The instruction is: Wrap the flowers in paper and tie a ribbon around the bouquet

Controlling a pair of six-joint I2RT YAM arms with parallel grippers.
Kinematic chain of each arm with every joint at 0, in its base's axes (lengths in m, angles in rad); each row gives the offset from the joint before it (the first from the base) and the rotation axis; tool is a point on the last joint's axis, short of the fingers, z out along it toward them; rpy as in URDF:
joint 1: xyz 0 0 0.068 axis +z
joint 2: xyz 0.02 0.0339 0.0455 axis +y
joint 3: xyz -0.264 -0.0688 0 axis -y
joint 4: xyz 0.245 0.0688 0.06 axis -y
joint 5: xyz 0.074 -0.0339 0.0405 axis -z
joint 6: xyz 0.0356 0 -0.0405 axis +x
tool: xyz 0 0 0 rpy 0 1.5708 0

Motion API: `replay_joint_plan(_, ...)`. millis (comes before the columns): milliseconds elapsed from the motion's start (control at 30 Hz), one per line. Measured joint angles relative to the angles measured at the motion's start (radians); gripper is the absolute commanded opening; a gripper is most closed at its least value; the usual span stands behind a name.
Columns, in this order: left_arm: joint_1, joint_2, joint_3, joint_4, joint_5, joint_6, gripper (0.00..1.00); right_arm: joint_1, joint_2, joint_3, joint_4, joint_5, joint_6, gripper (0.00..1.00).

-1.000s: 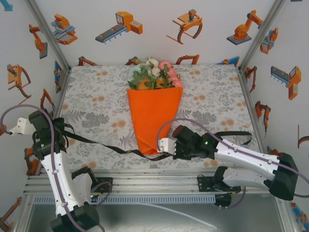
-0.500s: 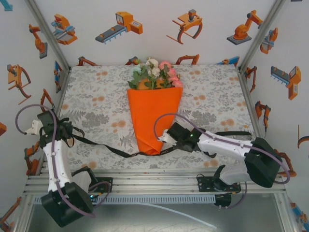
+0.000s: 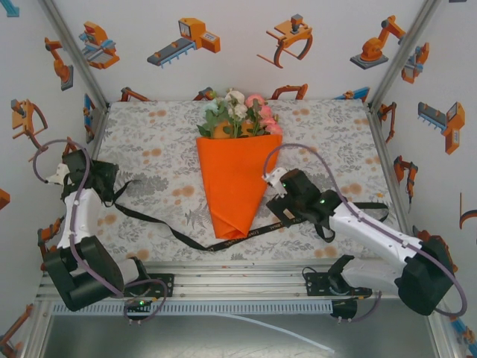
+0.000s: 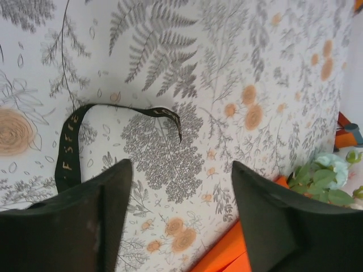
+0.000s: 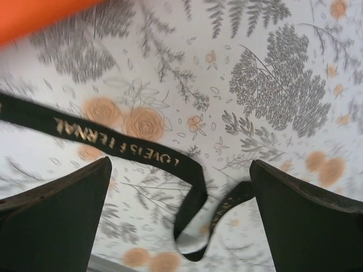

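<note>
The bouquet, an orange paper cone (image 3: 237, 179), lies in the middle of the table with the flowers (image 3: 240, 113) showing pink, white and green above its wide far end. The black ribbon (image 3: 160, 227) lies slack on the cloth, running from the left side past the cone's narrow tip to the right edge. My left gripper (image 3: 112, 184) (image 4: 181, 164) is open above the ribbon's curled end (image 4: 116, 109), holding nothing. My right gripper (image 3: 282, 212) (image 5: 181, 161) is open right of the cone, over a loop of ribbon (image 5: 195, 198) with gold lettering.
A floral tablecloth (image 3: 328, 142) covers the table. Walls with printed robot pictures (image 3: 186, 37) close in the back and both sides. An aluminium rail (image 3: 238, 280) runs along the near edge by the arm bases. Orange paper (image 4: 227, 255) and leaves (image 4: 323, 175) show at the left wrist view's lower right.
Both grippers have opened and let go of the ribbon, which now lies slack. The left gripper moved farther back; the right gripper moved from the cone's tip to its right side.
</note>
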Motion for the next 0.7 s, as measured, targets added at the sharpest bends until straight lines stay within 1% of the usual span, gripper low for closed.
replay_joint_plan(100, -0.025, -0.05, 0.074, -0.027, -0.027, 0.048, 0.77, -0.102, 0.03, 0.104, -0.01, -0.058, 0.198, 0.96)
replay_joint_plan(200, -0.106, -0.095, 0.148, -0.029, -0.003, 0.102, 0.77, -0.185, 0.071, 0.168, 0.011, -0.141, 0.379, 0.94)
replay_joint_plan(300, -0.267, -0.096, 0.174, -0.011, 0.066, 0.154, 0.78, -0.232, 0.125, 0.17, 0.059, -0.24, 0.522, 0.94)
replay_joint_plan(367, -0.383, -0.053, 0.161, 0.022, 0.161, 0.179, 0.78, -0.247, 0.177, 0.164, 0.1, -0.312, 0.594, 0.94)
replay_joint_plan(433, -0.45, -0.001, 0.135, 0.052, 0.222, 0.195, 0.78, -0.25, 0.223, 0.155, 0.136, -0.373, 0.645, 0.94)
replay_joint_plan(467, -0.497, 0.042, 0.116, 0.062, 0.255, 0.208, 0.79, -0.25, 0.243, 0.146, 0.159, -0.402, 0.669, 0.94)
replay_joint_plan(500, -0.534, 0.081, 0.105, 0.065, 0.27, 0.22, 0.8, -0.25, 0.258, 0.138, 0.18, -0.425, 0.686, 0.93)
replay_joint_plan(567, -0.605, 0.162, 0.079, 0.098, 0.298, 0.244, 0.82, -0.25, 0.285, 0.109, 0.23, -0.469, 0.723, 0.88)
replay_joint_plan(633, -0.653, 0.219, 0.047, 0.141, 0.34, 0.255, 0.83, -0.25, 0.303, 0.085, 0.271, -0.5, 0.749, 0.81)
replay_joint_plan(700, -0.67, 0.26, 0.03, 0.172, 0.371, 0.258, 0.84, -0.25, 0.327, 0.065, 0.315, -0.532, 0.774, 0.73)
